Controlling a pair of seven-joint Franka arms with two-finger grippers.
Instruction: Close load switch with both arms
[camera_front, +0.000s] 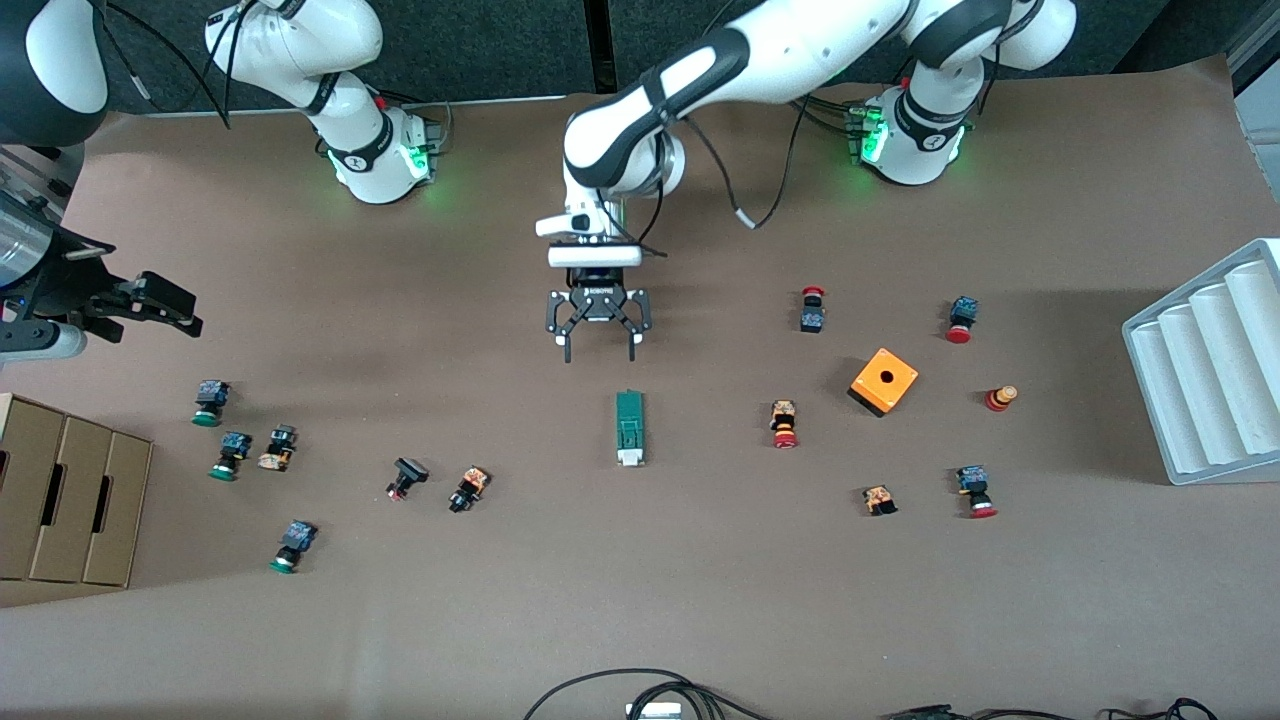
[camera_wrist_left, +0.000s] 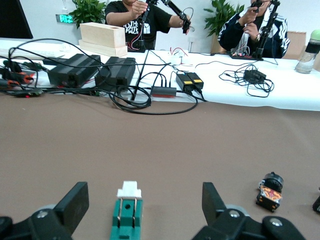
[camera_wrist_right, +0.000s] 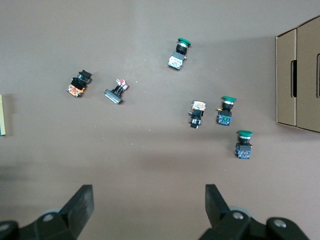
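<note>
Black fingers (camera_wrist_left: 75, 202) of the left gripper (camera_front: 599, 345) are spread wide with nothing between them, pointing mostly sideways, toward the front camera's side, above the brown paper-covered table (camera_front: 640, 600). The load switch (camera_front: 629, 428), the landmark here, lies flat on the table just nearer the front camera than that gripper, its long side running toward the camera and its white lever end on the camera side. In the left wrist view the load switch (camera_wrist_left: 127, 212) sits between the two fingers' line of sight, white end pointing away from the wrist.

At the right arm's end of the table, well apart from the load switch, the right gripper (camera_front: 165, 305) hangs over bare table, and its fingers (camera_wrist_right: 80, 205) are also spread apart and hold nothing; this arm waits.

Toward the right arm's end from the load switch lie two small push buttons (camera_front: 470, 488), then a cluster of green-capped ones (camera_front: 210, 402), and cardboard boxes (camera_front: 70, 500) at the table edge. Toward the left arm's end from the load switch sit a red-capped button (camera_front: 784, 424), an orange cube (camera_front: 884, 381) with a hole, more red buttons (camera_front: 975, 492), and a white ribbed tray (camera_front: 1210, 370).
</note>
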